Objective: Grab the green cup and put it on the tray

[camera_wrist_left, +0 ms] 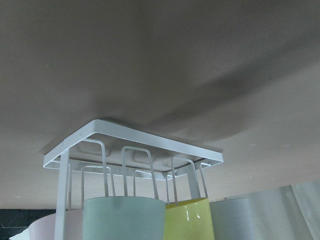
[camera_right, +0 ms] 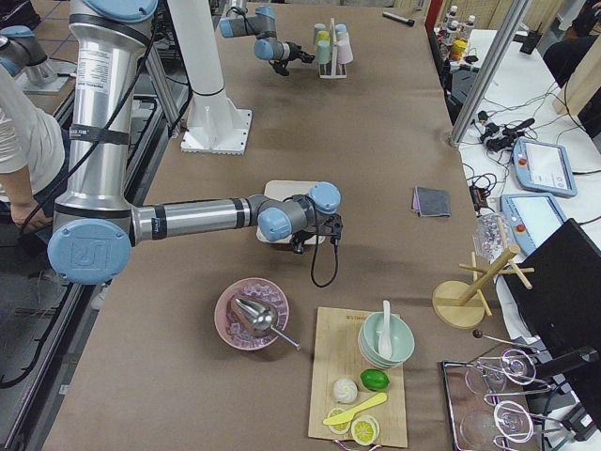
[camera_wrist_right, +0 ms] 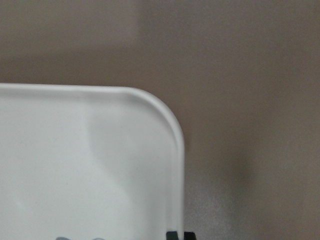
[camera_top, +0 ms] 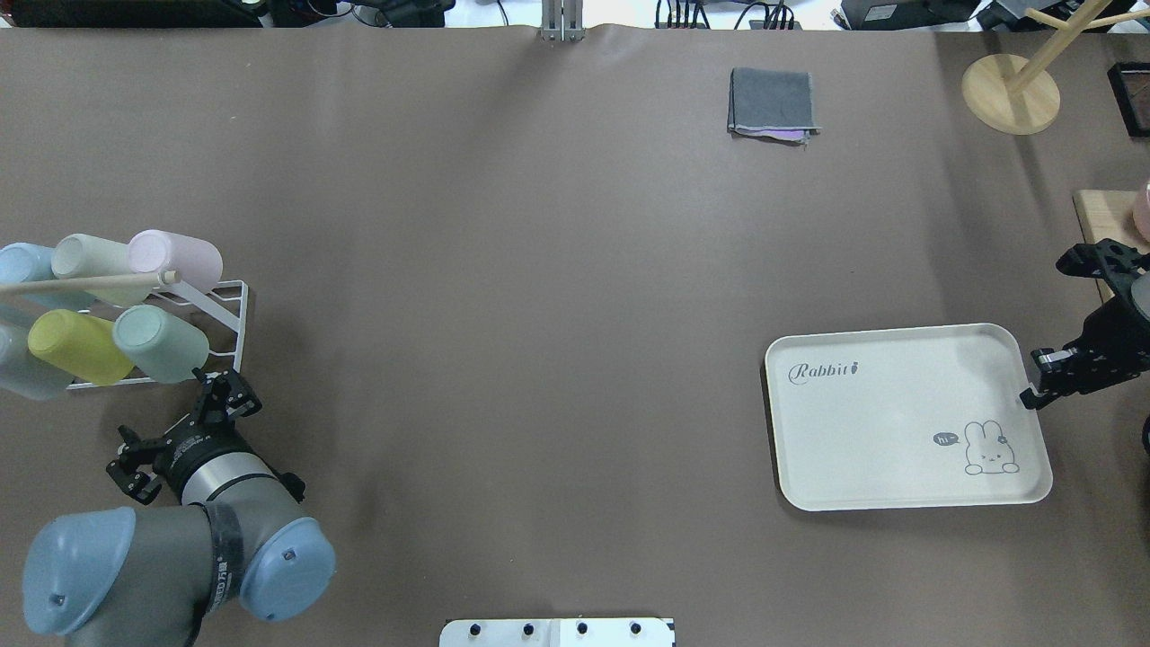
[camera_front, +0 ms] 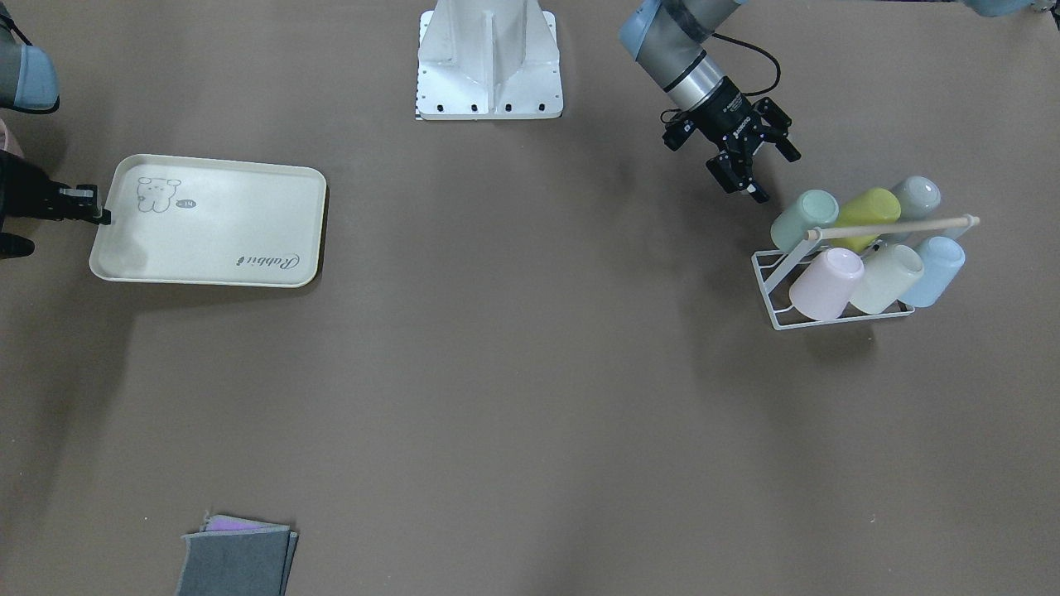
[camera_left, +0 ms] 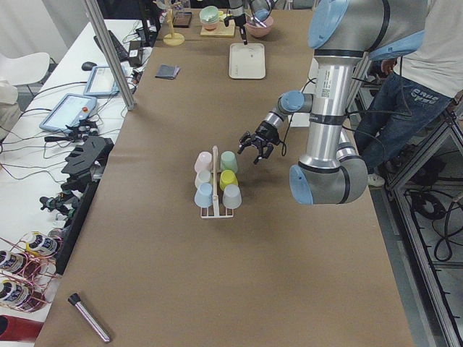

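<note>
While green cup sits untouched in rack, left gripper hovers just beside, jaws wide, empty; right gripper pinches tray rim; pick, carry, place all pending

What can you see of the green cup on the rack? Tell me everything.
The green cup is a small, pale mint tumbler, handleless and slightly tapered, with a matte finish like plastic. It stands upside down on the white wire rack, at the end of the row nearer the robot, beside a yellow-green cup. The open left gripper hovers close to it without touching.
</note>
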You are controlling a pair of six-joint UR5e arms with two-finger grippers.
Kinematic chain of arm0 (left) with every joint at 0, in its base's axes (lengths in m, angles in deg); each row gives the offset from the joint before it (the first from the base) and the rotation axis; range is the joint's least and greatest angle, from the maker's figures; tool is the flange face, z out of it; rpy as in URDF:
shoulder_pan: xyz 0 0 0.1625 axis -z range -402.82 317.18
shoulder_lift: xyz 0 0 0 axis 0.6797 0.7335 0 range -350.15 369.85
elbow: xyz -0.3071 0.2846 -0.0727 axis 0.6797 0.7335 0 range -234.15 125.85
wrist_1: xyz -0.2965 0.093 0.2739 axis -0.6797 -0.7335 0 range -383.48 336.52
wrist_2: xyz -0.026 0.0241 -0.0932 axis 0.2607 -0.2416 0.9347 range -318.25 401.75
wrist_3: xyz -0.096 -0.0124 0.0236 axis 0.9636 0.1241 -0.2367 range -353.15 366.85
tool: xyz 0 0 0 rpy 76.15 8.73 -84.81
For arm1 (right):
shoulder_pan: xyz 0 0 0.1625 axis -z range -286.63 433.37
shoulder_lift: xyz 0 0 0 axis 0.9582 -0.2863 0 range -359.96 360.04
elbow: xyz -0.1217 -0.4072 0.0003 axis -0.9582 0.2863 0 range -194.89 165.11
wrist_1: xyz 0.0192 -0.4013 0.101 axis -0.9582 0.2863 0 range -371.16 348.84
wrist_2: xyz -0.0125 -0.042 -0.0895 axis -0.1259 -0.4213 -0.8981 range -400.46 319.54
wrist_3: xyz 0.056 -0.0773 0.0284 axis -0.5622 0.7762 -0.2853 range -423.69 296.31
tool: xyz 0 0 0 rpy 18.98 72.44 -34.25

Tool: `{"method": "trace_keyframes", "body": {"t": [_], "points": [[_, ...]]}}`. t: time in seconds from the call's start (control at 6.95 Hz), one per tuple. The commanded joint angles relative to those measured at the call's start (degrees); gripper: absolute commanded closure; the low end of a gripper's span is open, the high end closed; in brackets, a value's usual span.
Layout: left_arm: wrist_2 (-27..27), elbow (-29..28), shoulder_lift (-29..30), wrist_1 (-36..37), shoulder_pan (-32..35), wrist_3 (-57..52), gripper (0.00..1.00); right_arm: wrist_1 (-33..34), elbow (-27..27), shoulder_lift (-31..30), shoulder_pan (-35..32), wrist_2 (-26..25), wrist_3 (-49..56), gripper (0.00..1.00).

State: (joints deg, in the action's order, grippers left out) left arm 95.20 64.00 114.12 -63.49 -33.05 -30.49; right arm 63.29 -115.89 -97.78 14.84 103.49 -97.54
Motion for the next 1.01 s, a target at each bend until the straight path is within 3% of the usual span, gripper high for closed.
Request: {"method": "trace_keyframes", "body": {"t": [0.0, 0.29, 0.86], "points": [[-2.98, -1.86, 2.77, -0.15, 2.43, -5.96, 0.05, -0.09, -0.25, 0.0, -1.76, 2.47, 0.35, 1.0], [-3.17, -4.84, 2.17, 0.2, 2.09, -5.9, 0.04, -0.09, -0.25, 0.26, -4.3, 6.86, 1.76, 1.0], [-3.44, -5.03, 0.24, 2.84, 1.92, -5.2, 0.07, 1.4, 0.71, 8.67, -1.87, 6.36, 0.89, 1.0]]}}
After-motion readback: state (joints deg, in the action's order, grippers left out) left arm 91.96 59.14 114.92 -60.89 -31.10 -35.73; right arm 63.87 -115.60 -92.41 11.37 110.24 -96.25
